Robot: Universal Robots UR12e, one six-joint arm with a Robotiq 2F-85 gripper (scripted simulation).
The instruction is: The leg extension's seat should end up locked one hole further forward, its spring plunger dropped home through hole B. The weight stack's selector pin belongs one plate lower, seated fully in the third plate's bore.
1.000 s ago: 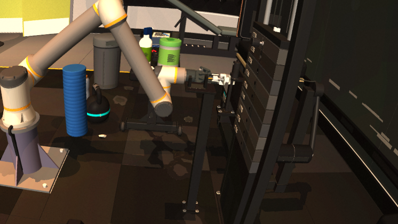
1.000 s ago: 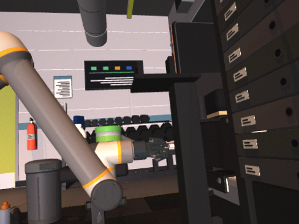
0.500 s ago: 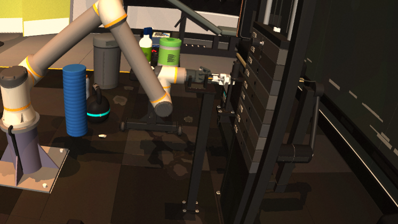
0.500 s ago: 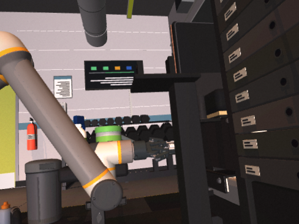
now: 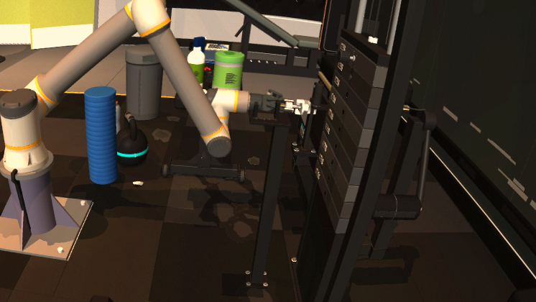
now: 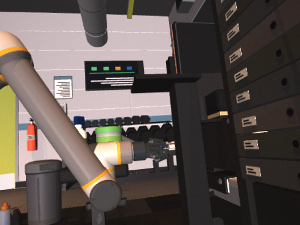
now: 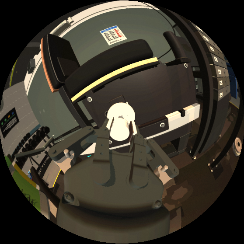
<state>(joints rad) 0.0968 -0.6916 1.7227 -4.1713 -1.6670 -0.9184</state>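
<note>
The seat's spring plunger (image 5: 300,106) (image 7: 120,124) is partly hidden behind a black post in the second side camera; its cream knob is held in my closed gripper (image 5: 286,105) (image 6: 167,149) (image 7: 120,132), level with the carriage under the black seat (image 7: 109,66). The pale adjustment rail (image 7: 179,117) runs to the right of the knob below the seat. The selector pin (image 5: 350,57) sticks out of an upper plate of the weight stack (image 5: 349,123) (image 6: 264,92), well above my gripper.
The black machine frame upright (image 5: 270,195) (image 6: 187,147) stands just under and beside my wrist. A blue foam roller (image 5: 100,135), a kettlebell (image 5: 131,144) and a grey bin (image 5: 143,82) stand on the floor to the left, and a green wipes tub on a black bench.
</note>
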